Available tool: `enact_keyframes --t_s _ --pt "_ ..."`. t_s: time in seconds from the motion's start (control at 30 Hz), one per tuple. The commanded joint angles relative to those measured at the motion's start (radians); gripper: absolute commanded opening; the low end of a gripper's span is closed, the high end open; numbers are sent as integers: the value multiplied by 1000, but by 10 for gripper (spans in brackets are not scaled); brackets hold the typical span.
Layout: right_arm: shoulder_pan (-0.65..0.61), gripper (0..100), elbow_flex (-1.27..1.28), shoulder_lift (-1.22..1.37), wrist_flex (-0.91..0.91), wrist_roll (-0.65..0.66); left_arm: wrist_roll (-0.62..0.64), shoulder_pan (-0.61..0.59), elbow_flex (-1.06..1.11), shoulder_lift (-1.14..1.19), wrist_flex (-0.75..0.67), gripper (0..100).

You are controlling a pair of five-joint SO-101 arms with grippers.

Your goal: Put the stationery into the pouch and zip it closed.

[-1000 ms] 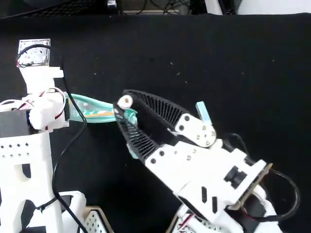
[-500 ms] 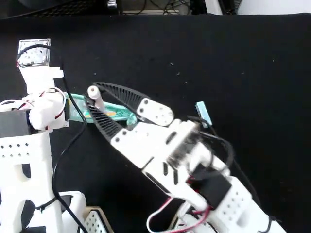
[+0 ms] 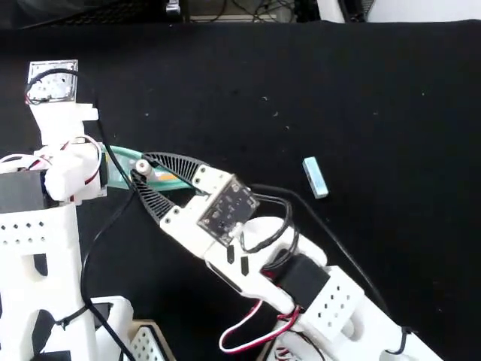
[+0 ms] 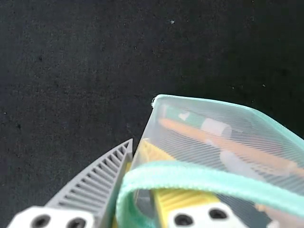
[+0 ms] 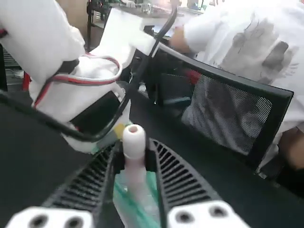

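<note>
Your left pincer is clenched on the pouch rim, likely to steady its mouth. Your right pincer grasps a white stick at that opening, ready to feed in. A blue eraser lies well apart on the surface.

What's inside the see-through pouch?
Through the pouch mesh you can see a long orange pencil and a short white piece. The teal zipper band hides what lies lower down. The right tool holds a white pen over the pouch.
</note>
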Motion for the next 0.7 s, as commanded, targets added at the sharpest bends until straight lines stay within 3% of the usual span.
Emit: enact_keyframes --t_s 0.0,0.13,0.37,0.5,0.67 --pt "-11 155 -143 50 184 44 -6 1 42 18 -11 30" --pt "-11 178 -377 151 427 44 -6 2 42 18 -11 30" --pt "34 177 -783 157 611 46 -6 -2 42 18 -11 30" --pt "301 176 -903 124 733 40 -6 -2 42 18 -11 30" --pt "640 179 -667 199 899 48 -6 -1 42 18 -11 30"
